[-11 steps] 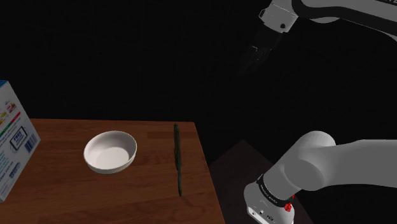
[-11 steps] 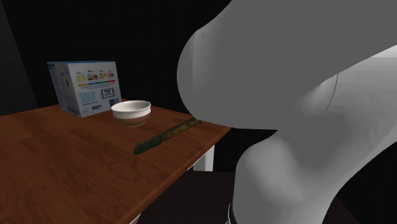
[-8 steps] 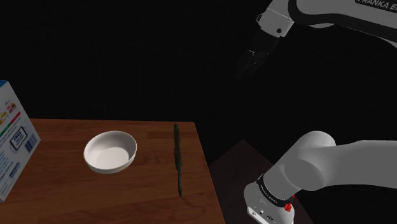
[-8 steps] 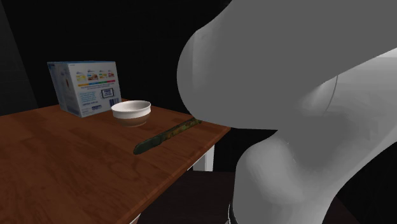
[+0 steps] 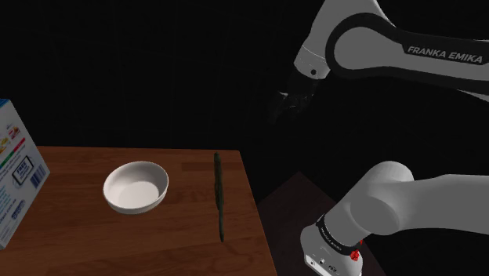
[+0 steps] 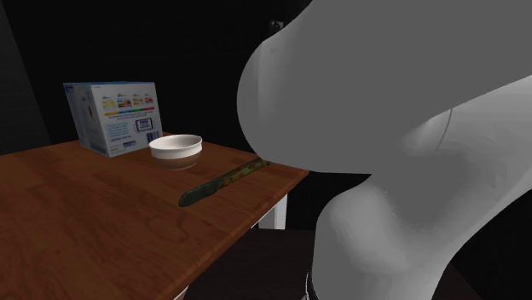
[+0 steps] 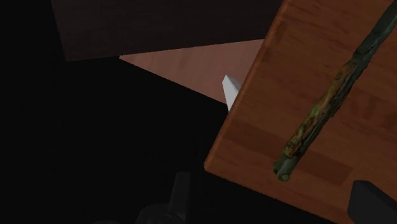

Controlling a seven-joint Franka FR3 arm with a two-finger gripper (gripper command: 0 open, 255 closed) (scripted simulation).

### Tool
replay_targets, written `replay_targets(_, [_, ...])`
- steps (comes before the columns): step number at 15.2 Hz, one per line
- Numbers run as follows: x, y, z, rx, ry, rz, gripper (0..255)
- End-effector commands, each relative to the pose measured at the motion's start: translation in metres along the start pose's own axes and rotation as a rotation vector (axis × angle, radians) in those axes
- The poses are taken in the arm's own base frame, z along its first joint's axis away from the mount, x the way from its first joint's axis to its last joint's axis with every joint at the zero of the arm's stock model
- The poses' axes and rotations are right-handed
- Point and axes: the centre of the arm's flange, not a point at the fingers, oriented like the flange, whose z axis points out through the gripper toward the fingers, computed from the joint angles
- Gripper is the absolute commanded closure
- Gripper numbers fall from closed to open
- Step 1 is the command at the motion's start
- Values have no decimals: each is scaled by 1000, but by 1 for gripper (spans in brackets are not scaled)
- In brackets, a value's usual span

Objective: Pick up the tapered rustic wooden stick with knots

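Observation:
A long, thin, greenish-brown knotted stick (image 5: 219,196) lies flat along the wooden table's (image 5: 78,243) edge, on the shoulder view's right. In the second exterior view the stick (image 6: 223,182) rests near the table's (image 6: 77,213) corner. My black gripper (image 5: 278,110) hangs high in the air, above and to the right of the stick, past the table's edge. In the wrist view the stick (image 7: 331,102) runs diagonally across the tabletop (image 7: 267,127) ahead of the gripper (image 7: 277,203), whose fingers (image 7: 181,194) stand wide apart and hold nothing.
A white bowl (image 5: 135,187) sits left of the stick. A printed white and blue carton (image 5: 16,172) stands at the table's far left. My arm's large grey link (image 6: 401,153) covers the second exterior view's right. A black area surrounds the table.
The hand has swung down and to the left in the shoulder view, closer to the table's edge. Stick, bowl and carton have not moved.

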Motion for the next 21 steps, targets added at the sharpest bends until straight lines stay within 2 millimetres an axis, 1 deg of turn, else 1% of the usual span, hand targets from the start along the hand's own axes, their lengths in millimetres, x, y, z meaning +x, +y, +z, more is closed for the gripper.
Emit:
replay_targets(1, [-6, -17, 24, -3, -3, 45, 0])
replay_targets(10, [-17, -91, 117, -18, -18, 227, 0])
replay_targets(19, [-16, -165, 212, -33, -33, 409, 0])
replay_targets(20, [-15, -172, 222, -35, -34, 428, 0])
replay_targets(21, [-16, -172, 227, -35, -34, 428, 0])
